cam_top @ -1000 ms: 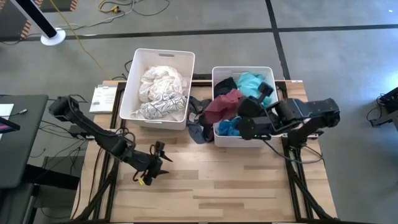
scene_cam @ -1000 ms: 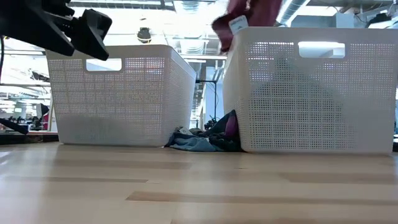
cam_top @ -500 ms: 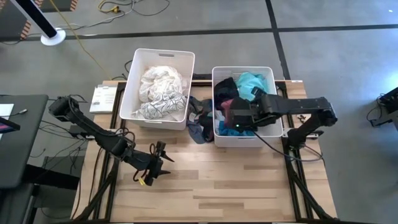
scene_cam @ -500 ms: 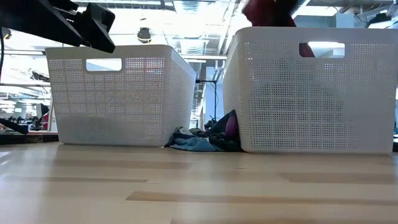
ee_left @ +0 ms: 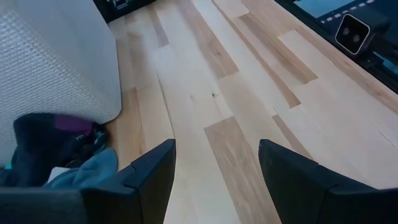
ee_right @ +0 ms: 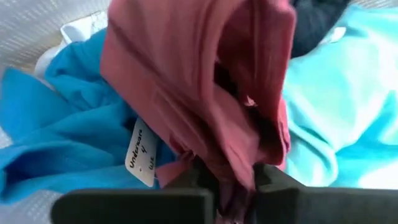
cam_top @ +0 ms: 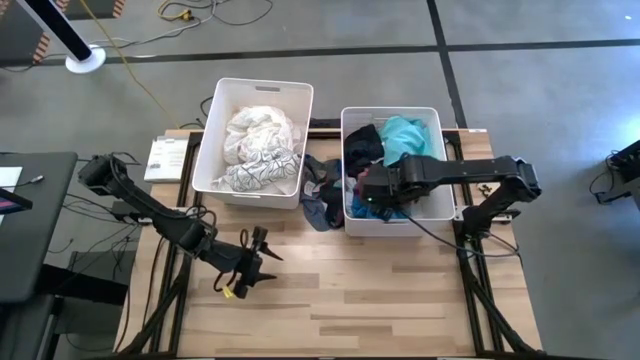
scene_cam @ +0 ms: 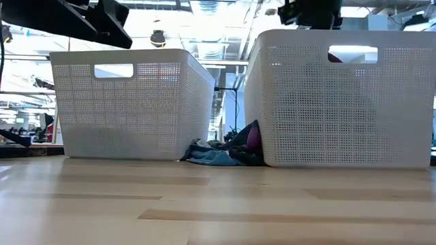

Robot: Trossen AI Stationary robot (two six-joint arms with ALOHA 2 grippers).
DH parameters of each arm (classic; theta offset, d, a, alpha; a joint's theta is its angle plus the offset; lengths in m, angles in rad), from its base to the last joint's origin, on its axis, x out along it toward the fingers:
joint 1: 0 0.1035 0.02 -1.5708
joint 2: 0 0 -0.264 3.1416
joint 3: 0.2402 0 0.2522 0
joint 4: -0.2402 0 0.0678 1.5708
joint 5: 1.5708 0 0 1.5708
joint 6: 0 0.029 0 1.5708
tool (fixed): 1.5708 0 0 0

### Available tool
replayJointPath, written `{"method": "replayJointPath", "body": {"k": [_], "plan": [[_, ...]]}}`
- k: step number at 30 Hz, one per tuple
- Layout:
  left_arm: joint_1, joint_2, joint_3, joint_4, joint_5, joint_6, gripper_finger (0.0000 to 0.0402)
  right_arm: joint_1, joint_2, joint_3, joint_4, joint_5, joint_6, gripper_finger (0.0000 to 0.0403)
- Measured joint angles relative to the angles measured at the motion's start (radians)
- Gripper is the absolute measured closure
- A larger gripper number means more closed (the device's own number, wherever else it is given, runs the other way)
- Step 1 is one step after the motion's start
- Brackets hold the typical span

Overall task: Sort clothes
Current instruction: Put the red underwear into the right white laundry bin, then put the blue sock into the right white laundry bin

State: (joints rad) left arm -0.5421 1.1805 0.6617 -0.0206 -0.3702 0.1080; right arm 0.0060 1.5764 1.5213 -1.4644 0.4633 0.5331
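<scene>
Right pincer [ee_right: 235, 186] pinches the maroon garment [ee_right: 205, 93] inside the right bin [cam_top: 350, 215].

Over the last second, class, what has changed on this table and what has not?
The right hand carried the maroon garment from above the right bin's left edge down into it, among the teal clothes; its fingers still pinch the fabric. The left hand, the left bin and the pile between the bins stayed put.
</scene>
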Motion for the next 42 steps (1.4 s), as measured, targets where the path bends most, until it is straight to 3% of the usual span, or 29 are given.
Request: {"method": "replayJointPath", "body": {"k": [19, 29, 35, 42], "plan": [[0.074, 0.000, 0.000, 0.037, -0.002, 0.028, 0.0178, 0.089, -0.086, -0.014, 0.119, -0.102, -0.010, 0.0170], [0.159, 0.043, 0.000, 0.107, 0.018, 0.068, 0.0178, 0.219, -0.192, -0.014, 0.350, -0.098, -0.085, 0.0170], [0.211, 0.209, 0.000, 0.246, 0.051, 0.119, 0.0178, 0.314, -0.205, -0.014, 0.465, -0.098, -0.142, 0.0170], [0.311, 0.404, 0.054, 0.379, 0.041, 0.123, 0.0178, 0.417, -0.186, -0.014, 0.459, -0.092, -0.142, 0.0171]]}}
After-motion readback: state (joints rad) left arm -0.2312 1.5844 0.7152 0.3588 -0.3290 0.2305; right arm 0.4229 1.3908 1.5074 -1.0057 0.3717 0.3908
